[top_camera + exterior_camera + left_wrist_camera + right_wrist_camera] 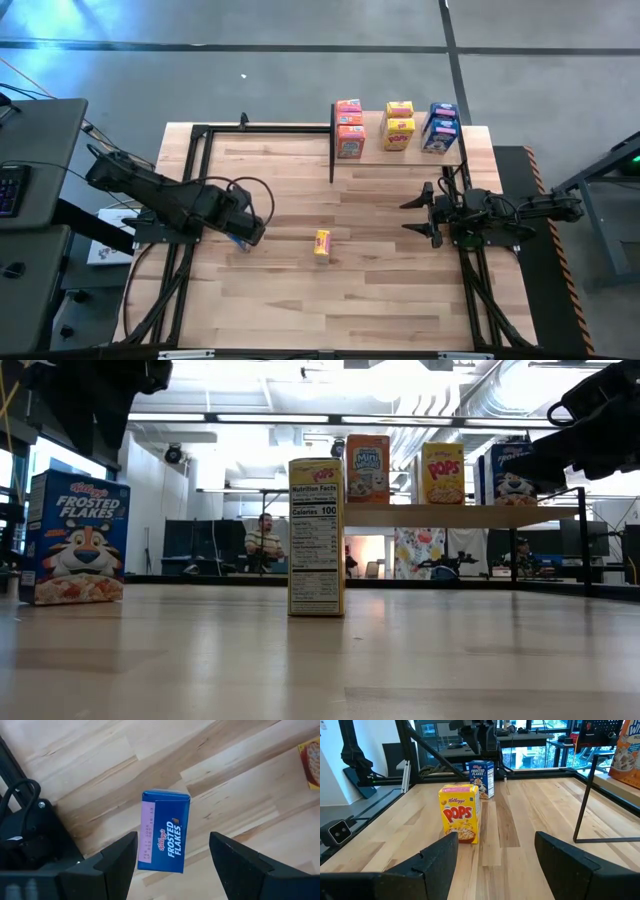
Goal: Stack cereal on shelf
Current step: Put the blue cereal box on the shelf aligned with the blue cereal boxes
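A blue Frosted Flakes cereal box (pixel 165 831) stands upright on the table's left half (pixel 75 538). My left gripper (pixel 173 840) hangs above it, pointing down and open, a finger on either side with gaps showing. A yellow Pops box (pixel 321 244) stands upright mid-table (pixel 460 813). The shelf (pixel 400 158) at the far right holds orange-pink (pixel 349 128), yellow (pixel 399 126) and blue (pixel 440 128) stacks. My right gripper (pixel 418 215) waits open, level, near the shelf's front, pointing toward the table's left.
A black metal frame (pixel 265 128) runs along the table's far and left edges. The shelf's black post (pixel 584 800) stands close to my right gripper. Bare tabletop lies between the yellow box and the shelf. People sit in the room beyond the table (pixel 262 542).
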You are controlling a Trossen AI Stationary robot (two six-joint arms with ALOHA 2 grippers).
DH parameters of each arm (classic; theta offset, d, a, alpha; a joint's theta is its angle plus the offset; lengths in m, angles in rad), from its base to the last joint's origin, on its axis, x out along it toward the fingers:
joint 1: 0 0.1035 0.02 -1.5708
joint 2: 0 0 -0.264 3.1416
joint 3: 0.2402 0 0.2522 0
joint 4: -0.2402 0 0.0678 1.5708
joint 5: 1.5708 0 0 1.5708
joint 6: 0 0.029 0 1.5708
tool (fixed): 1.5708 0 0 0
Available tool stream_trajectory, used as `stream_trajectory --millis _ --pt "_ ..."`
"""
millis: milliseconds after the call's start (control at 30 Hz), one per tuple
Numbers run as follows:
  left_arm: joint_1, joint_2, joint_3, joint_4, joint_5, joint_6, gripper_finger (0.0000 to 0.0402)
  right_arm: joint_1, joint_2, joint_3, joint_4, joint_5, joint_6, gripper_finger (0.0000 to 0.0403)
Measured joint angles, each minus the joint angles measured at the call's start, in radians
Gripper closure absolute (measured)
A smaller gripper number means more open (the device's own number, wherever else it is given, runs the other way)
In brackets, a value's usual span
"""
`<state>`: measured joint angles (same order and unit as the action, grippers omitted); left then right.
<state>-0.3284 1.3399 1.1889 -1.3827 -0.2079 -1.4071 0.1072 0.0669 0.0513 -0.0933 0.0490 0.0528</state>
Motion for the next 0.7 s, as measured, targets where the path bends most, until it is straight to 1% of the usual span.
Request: stream_trajectory --millis 300,700 --pt "-0.023 0.026 0.001 0.0 -0.04 -0.015 0.0163 0.0 0.0 0.0 0.0 0.0 0.0 0.0146" --pt "-0.026 0.103 0.001 -0.018 -0.034 -0.032 0.0163 0.0 0.0 0.0 0.0 0.0 0.003 0.0146"
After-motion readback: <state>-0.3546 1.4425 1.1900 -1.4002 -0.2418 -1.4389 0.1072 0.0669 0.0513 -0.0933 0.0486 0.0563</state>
